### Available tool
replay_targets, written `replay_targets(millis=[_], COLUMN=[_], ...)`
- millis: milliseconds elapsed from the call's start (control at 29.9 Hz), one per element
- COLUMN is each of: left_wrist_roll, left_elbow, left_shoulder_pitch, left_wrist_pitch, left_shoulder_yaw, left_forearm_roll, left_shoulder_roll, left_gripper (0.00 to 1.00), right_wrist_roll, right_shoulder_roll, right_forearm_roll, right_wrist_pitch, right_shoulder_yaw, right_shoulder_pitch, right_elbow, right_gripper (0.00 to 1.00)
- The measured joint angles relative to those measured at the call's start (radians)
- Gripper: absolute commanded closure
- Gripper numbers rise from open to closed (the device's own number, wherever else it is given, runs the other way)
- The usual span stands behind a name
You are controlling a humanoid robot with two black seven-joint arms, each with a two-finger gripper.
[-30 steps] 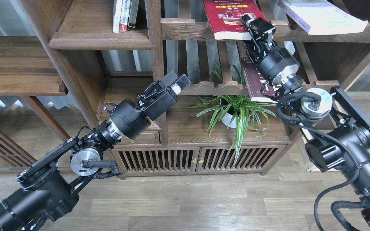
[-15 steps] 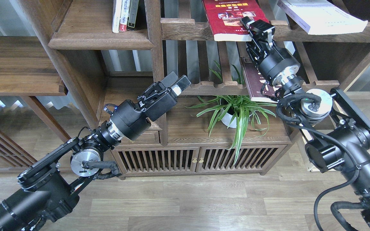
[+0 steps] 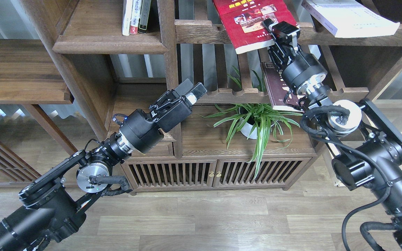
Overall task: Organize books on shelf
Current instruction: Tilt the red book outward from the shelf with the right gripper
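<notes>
1. Now the red book (image 3: 248,24) has swung: a second ago it lay square on the slatted rack (image 3: 201,31), and its near corner has since tilted and lifted, so the pull-off looks begun.
2. The right gripper (image 3: 274,29) pinches that corner.
3. The left gripper (image 3: 191,91) hangs idle, fingers slightly spread.
4. The maroon book (image 3: 274,89) sits on the lower rack; the white book (image 3: 347,17) on the upper one.
5. The shelf (image 3: 99,33) has bare board beside its thin spines (image 3: 136,15).

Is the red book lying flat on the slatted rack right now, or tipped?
Tipped. The red book sits skewed, its near corner hanging off the rack's front rail, with the right end effector at its right edge.
</notes>
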Motion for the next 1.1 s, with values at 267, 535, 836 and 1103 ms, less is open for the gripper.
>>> replay_targets(millis=[267,535,836,1103], left_wrist_roll=[-0.001,-0.003,0.003,0.001], left_elbow=[0.001,0.001,0.01,0.013], left_shoulder_pitch=[0.004,0.009,0.001,0.0], left_wrist_pitch=[0.0,0.0,0.0,0.0], left_shoulder_yaw=[-0.008,-0.015,-0.017,-0.037], left_forearm_roll=[-0.001,-0.039,-0.126,-0.142], left_shoulder_roll=[0.001,0.001,-0.003,-0.003], left_gripper=[0.0,0.0,0.0,0.0], right_wrist_roll=[0.004,0.004,0.003,0.003], right_shoulder_roll=[-0.002,0.001,-0.007,0.0], right_forearm_roll=[0.0,0.0,0.0,-0.001], right_wrist_pitch=[0.045,0.166,0.376,0.495], right_shoulder_yaw=[0.002,0.033,0.034,0.031], right_shoulder_pitch=[-0.017,-0.048,-0.111,-0.146], right_elbow=[0.0,0.0,0.0,0.0], right_gripper=[0.94,0.97,0.97,0.97])
